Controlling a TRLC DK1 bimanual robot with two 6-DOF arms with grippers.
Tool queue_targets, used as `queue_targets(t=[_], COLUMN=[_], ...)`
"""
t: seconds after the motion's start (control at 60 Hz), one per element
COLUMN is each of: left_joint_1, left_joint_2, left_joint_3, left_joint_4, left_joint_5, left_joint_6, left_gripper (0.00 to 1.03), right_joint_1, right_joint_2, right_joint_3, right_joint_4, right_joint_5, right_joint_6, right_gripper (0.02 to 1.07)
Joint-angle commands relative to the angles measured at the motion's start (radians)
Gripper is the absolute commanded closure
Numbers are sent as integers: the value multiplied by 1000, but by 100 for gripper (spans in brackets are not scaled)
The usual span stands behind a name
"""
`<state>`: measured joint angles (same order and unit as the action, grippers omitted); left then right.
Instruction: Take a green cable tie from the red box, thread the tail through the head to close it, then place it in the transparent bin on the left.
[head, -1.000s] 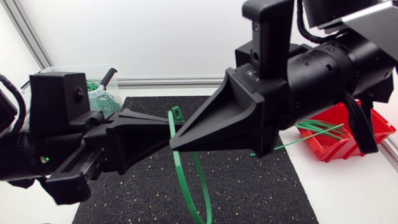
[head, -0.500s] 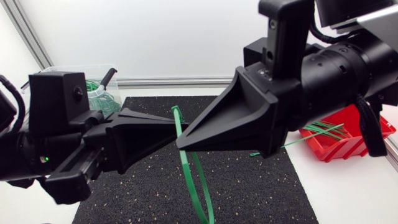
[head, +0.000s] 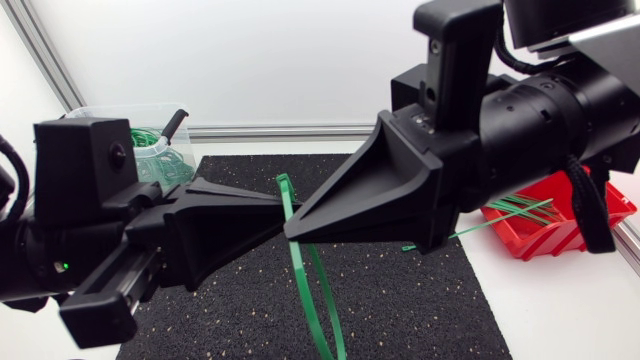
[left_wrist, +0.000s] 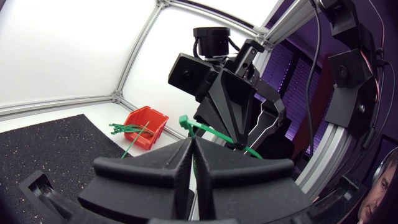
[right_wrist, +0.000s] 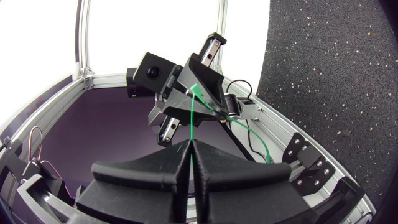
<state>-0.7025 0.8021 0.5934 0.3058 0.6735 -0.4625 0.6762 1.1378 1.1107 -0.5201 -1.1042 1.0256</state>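
Note:
Above the black mat my two grippers meet tip to tip. The left gripper and the right gripper are both shut on one green cable tie. Its head end stands up just above the fingertips and its strap hangs below them in a long loop. In the left wrist view the cable tie runs from my left gripper across to the right one. From the right gripper the cable tie rises toward the left one. More green ties lie in the red box.
The transparent bin at the back left holds several closed green ties and has a black handle. The red box sits right of the mat. An aluminium rail runs along the table's far edge.
The right gripper has shifted a little to the right and the tie's upper end has turned edge-on. The left arm has sunk slightly. Both stay shut on the tie.

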Motion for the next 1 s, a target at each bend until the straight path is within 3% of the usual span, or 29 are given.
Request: queue_targets(t=[0.0, 0.217, 0.617, 0.983], left_joint_1=[-23, -61, -134, -273], left_joint_2=[-40, -70, -98, -124], left_joint_3=[-24, -29, -41, -70], left_joint_4=[1, -19, -51, -65], left_joint_5=[-2, -38, -178, -342], left_joint_6=[12, 41, 225, 394], left_gripper=[99, 99, 99, 99], right_joint_1=[-15, -15, -12, -17], right_joint_2=[0, 8, 7, 45], right_joint_3=[-26, -17, -9, 0], right_joint_4=[11, 14, 2, -4], right_joint_5=[3, 1, -2, 7], right_joint_6=[19, 22, 33, 30], right_gripper=[101, 101, 101, 101])
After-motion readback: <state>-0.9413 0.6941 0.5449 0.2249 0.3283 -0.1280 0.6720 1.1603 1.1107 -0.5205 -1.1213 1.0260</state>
